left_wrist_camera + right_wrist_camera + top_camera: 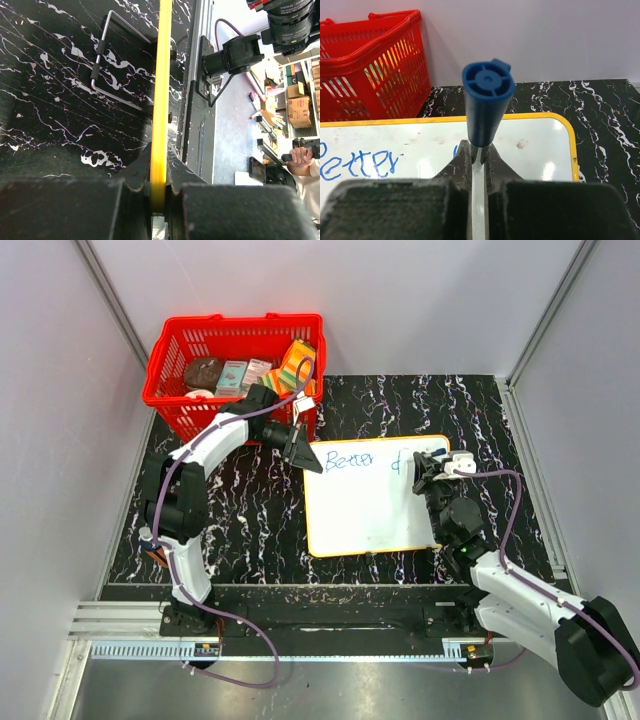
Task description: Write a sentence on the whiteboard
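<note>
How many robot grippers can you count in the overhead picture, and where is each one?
2. The left gripper is shut on the whiteboard's top-left rim, beside the red basket. The right gripper is shut on a blue-capped marker over the board's top-right corner.

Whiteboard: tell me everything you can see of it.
The whiteboard is a flat white rectangle with rounded corners and a thin yellow rim, held up at a slant above the black marbled table. Blue handwriting reads "Better", with another word begun. The left hand pinches its rim; the right hand holds a blue-capped marker over it.
</note>
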Tool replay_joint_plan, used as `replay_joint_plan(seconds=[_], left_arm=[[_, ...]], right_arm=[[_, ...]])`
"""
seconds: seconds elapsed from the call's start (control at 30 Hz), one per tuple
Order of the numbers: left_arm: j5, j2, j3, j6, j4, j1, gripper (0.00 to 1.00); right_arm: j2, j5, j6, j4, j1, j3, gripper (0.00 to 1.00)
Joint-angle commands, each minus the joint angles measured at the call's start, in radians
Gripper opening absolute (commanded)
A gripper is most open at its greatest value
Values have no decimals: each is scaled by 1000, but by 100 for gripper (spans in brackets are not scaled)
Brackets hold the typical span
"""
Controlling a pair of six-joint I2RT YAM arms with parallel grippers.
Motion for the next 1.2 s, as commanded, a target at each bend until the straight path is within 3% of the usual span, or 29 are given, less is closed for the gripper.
replay_joint_plan(seconds=[0.0, 0.2, 0.7, 1.17], left_arm=[[-176, 2, 28, 87, 25, -13, 0], [-179, 2, 28, 84, 26, -13, 0], [-181, 7, 29, 87, 26, -13, 0], [-185, 1, 26, 85, 26, -13, 0]], right_arm=[[26, 30, -6, 53, 5, 14, 0], [43, -13, 33, 78, 3, 14, 0], [7, -62, 85, -76, 5, 22, 0], [-26, 1, 80, -129, 5, 32, 0]])
